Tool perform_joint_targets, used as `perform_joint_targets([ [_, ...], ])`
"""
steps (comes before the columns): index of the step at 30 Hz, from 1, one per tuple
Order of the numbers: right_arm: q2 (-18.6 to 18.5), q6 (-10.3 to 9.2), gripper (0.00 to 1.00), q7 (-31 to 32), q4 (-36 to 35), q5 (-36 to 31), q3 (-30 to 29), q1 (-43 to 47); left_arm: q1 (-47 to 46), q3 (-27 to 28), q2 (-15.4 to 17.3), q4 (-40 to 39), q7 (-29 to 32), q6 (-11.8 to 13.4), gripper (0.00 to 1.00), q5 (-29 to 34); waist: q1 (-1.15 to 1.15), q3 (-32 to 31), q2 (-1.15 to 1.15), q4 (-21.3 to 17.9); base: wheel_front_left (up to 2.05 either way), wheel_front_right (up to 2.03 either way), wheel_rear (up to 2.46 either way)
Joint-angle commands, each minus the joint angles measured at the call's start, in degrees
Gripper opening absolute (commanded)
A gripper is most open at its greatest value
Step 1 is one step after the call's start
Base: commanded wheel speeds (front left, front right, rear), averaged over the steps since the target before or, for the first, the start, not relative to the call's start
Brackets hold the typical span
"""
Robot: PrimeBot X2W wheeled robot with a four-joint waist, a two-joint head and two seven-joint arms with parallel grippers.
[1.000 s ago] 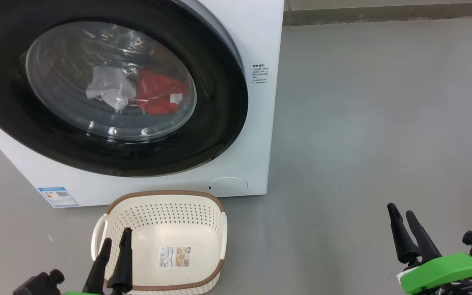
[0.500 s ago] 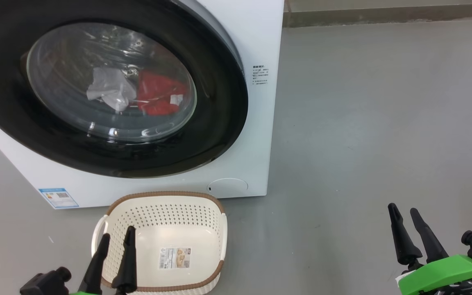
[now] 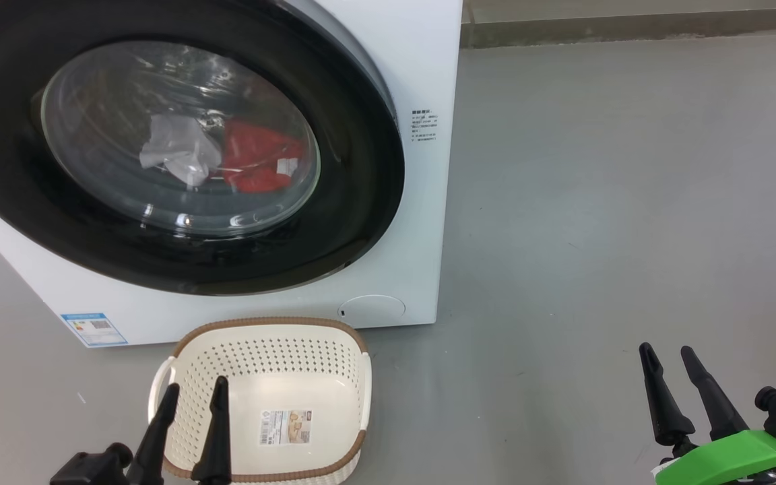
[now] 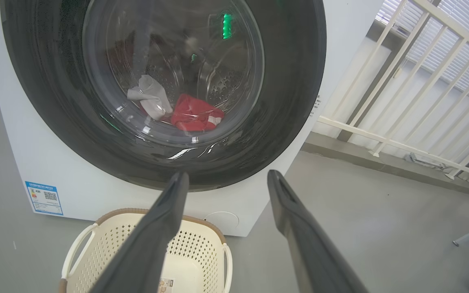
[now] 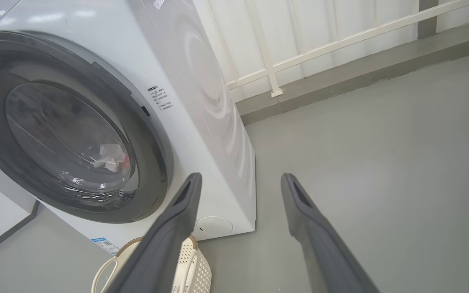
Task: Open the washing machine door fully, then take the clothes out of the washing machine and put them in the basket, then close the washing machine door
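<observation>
- A white front-loading washing machine point(image 3: 422, 222) is standing on a grey floor point(image 3: 597, 202), taking up the upper left of the head view.
- The washing machine door point(image 3: 354, 168), round with a wide glossy black rim and a bulging clear window, is sitting shut against the machine's front.
- The clothes point(image 3: 256, 158) are lying inside the drum and showing through the window. There is a bright red piece with a small white label, and a white garment point(image 3: 176, 151) is touching it on its left.
- The basket point(image 3: 260, 325), cream and perforated with a brown rim, is sitting on the floor just in front of the machine, below the door. A paper label point(image 3: 285, 426) is showing on its bare bottom.
- The left tool point(image 3: 196, 385) is hovering over the near left part of the basket. Its two dark fingers are spread apart, gripping nothing, and pointing up toward the door.
- The right tool point(image 3: 665, 350) is hanging over bare floor at the lower right, well apart from the machine and the basket. Its fingers are likewise spread wide and holding nothing, and a bright green mount point(image 3: 731, 455) is sitting behind them.
- A blue sticker point(image 3: 93, 328) is showing at the lower left of the machine's front. A round flap point(image 3: 371, 308) is sitting near its lower right corner.
- In the left wrist view, a pale railing point(image 4: 401, 81) is running along a raised ledge behind the machine.
</observation>
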Motion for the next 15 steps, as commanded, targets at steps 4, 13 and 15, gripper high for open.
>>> perform_joint_targets([
  [4, -1.35, 0.02, 1.00, -1.57, -1.81, -3.84, 1.43, -0.28, -0.46, 1.11, 1.09, -2.16, -1.68, 0.85, 1.00, 5.18, 0.00, -0.08, 0.00, -0.13, 0.00, 0.00, 0.00],
  [13, -1.58, 0.02, 1.00, -3.09, -2.24, -8.74, 1.61, 0.38, -0.27, 1.00, 1.24, -1.72, -3.19, 1.57, 1.00, 11.41, 0.00, 0.13, 0.00, -0.02, 0.00, 0.00, 0.00],
  [15, -1.59, 0.02, 1.00, -3.43, -2.36, -9.93, 1.62, 0.40, -0.21, 0.94, 1.28, -1.71, -3.52, 1.63, 1.00, 12.76, 0.00, 0.22, 0.00, 0.00, 0.00, 0.00, 0.00],
])
